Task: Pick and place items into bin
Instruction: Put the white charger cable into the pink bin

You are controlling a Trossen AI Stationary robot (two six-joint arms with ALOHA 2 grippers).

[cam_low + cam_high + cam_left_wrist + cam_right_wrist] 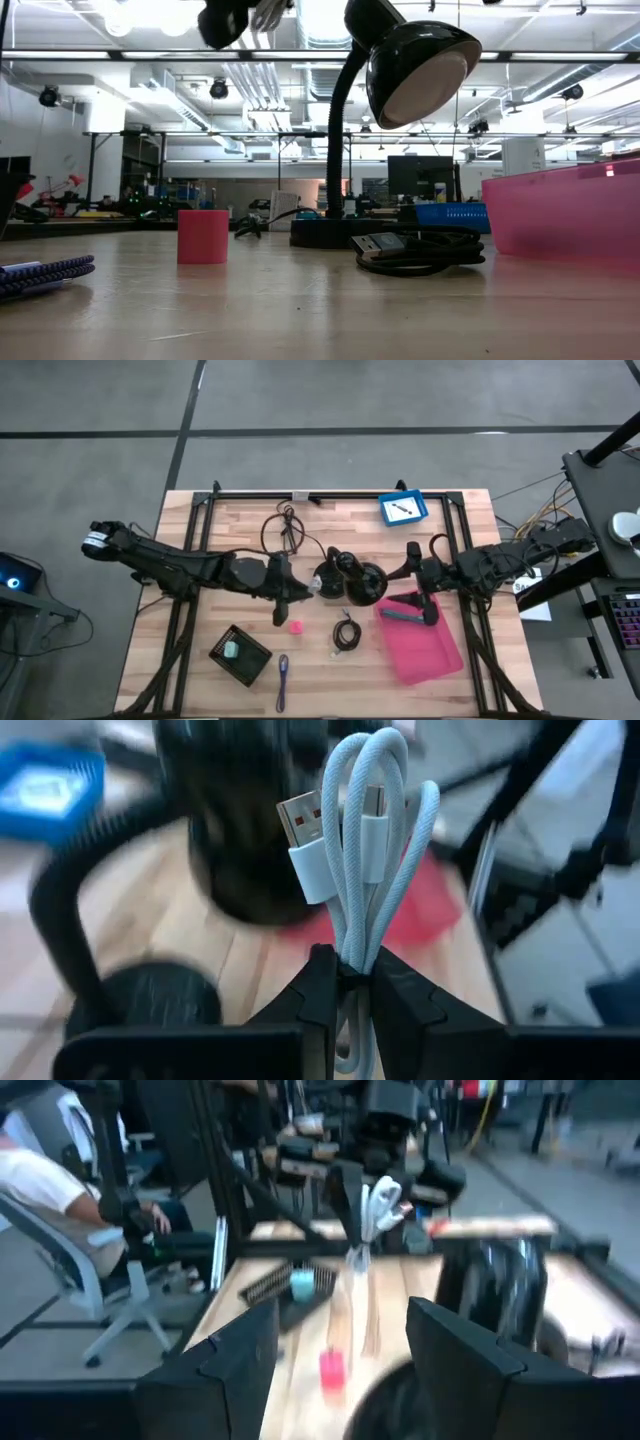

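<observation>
We look down on a wooden table [200,530] with a dark arm reaching in from each side. The left gripper [345,982] is raised above the table's middle, beside a black desk lamp [350,578], and its fingers are pinched tight on a folded pale-blue USB cable [362,840], whose plugs stand up above the fingertips. The right gripper [340,1355] hovers over the far end of a pink bin [420,638] on the right side of the table, its two fingers spread wide and holding nothing. Something greyish lies in the bin under that gripper, though we cannot make out what it is. On the table between the arms sit a small pink cube [295,627] and, to its right, a coiled black cable [347,634]. Near the front edge, a bundled purple cable [283,678] lies just beside a black tray [240,655] holding a pale-blue cube [232,650]. A blue box [403,508] sits at the far edge.
</observation>
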